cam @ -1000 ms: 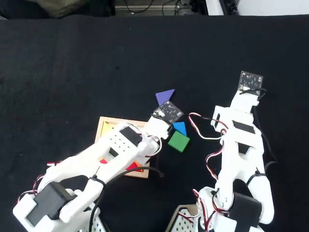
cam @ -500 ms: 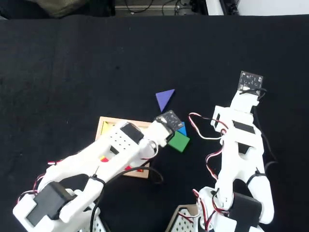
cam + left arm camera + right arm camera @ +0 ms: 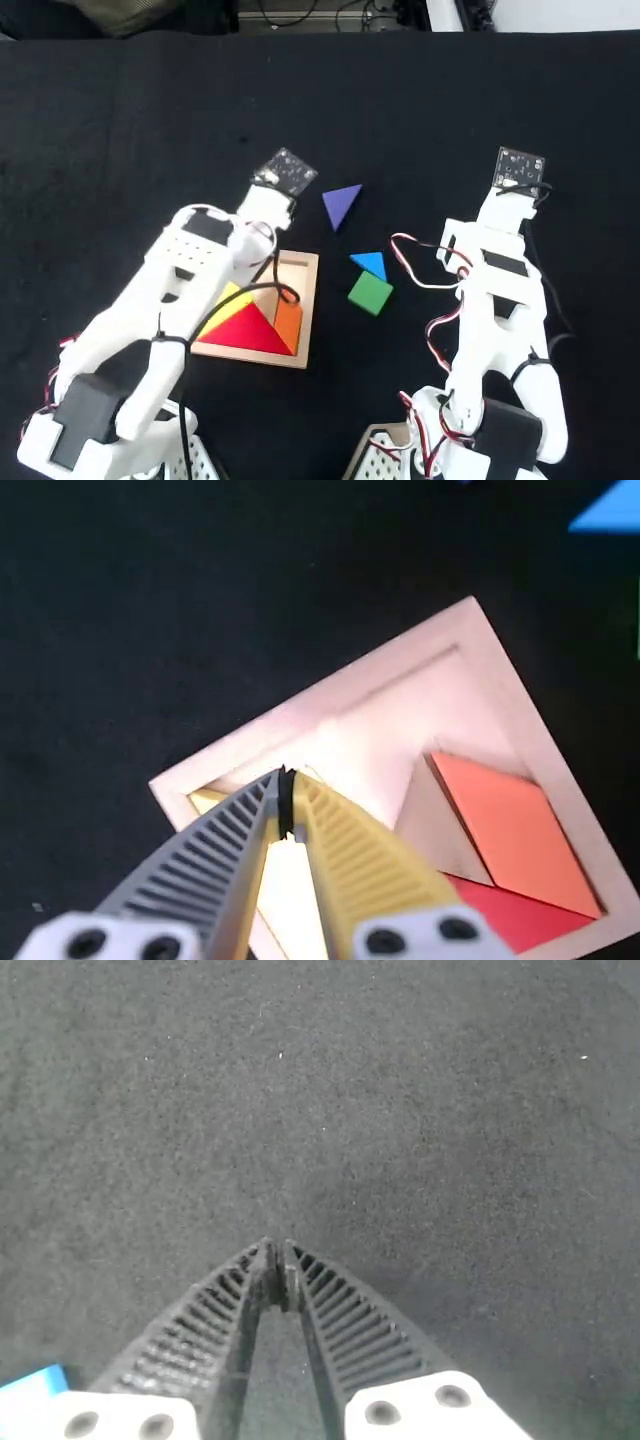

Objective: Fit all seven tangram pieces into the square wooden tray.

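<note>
The square wooden tray [image 3: 311,305] lies left of centre on the near part of the black worktop [image 3: 150,120], its near left side under the left arm [image 3: 190,270]. Four pieces lie inside it: a yellow triangle [image 3: 230,303] on the left, a red triangle [image 3: 250,331] along the near edge, an orange parallelogram [image 3: 287,322] against the right wall and a small wood-coloured triangle beside it, with bare wood at the far side. Just right of the tray sits a green square [image 3: 371,293], with a blue triangle [image 3: 369,264] just beyond it; a purple triangle [image 3: 342,203] lies farther back, apart from both. The left gripper [image 3: 288,795] hangs over the tray's yellow corner, its fingers [image 3: 350,860] clenched with nothing visible between them. The right arm [image 3: 500,290] stretches up the right side, and the right gripper [image 3: 277,1268] is over bare worktop, its fingers [image 3: 340,1330] clenched on nothing.
</note>
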`<state>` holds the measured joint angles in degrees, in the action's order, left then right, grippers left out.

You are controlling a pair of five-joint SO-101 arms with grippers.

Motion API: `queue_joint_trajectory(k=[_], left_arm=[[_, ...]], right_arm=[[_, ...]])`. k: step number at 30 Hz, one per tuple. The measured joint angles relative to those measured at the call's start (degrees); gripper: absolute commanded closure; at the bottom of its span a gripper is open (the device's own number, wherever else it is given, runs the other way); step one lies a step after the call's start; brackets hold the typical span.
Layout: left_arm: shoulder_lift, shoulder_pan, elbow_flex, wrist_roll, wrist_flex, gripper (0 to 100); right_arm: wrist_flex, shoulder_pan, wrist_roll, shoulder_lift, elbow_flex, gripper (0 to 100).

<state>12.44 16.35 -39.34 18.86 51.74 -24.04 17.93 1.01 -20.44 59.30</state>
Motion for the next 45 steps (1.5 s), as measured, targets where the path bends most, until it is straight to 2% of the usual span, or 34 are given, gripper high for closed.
queue_joint_trajectory(k=[9,18,22,33,39,43,45], left_arm=[[0.0,1.8,-7.7,-0.1,-7.5,97],[0.0,4.8,-9.6,-7.5,-7.6,97],[0.1,8.0,-11.4,-7.9,-7.6,97],[1.3,8.5,-10.4,-7.9,-7.6,97],[7.6,4.1,0.9,-7.9,-1.1,95],[9.8,11.2,7.0,-12.3,6.5,81],[8.5,16.4,7.5,-18.4,7.2,81]], right_arm=[[0.0,0.0,0.0,0.0,0.0,98.6],[0.0,0.0,0.0,0.0,0.0,98.6],[0.0,0.0,0.0,0.0,0.0,98.6],[0.0,0.0,0.0,0.0,0.0,98.6],[0.0,1.9,0.0,0.0,0.0,98.6],[0.0,7.8,-5.2,0.4,-2.1,98.6],[0.0,10.4,-7.0,0.4,-2.4,98.6]])
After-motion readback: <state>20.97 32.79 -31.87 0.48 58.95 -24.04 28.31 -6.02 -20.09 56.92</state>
